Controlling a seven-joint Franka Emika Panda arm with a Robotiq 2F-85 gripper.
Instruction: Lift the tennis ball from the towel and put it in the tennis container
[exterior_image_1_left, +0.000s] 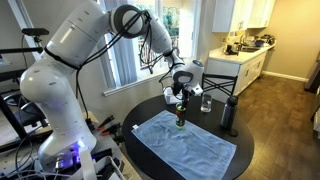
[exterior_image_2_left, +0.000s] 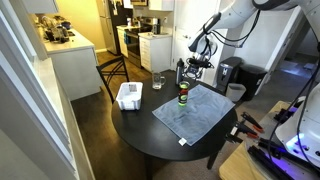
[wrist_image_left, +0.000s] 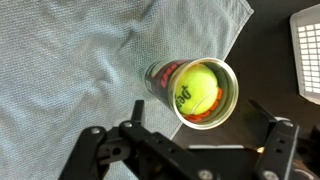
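The tennis ball (wrist_image_left: 200, 88) already sits inside the tube (wrist_image_left: 158, 76), upright at the edge of the towel (wrist_image_left: 70, 60), and the tool (wrist_image_left: 200, 135) above is spread wide and empty, so the task looks done.

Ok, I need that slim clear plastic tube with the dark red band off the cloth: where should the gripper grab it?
Probably the slim clear tube by its wall just below the open rim, from above: it stands upright at the blue-grey towel edge, round and narrow enough for the open gripper; the yellow-green ball fills its mouth.
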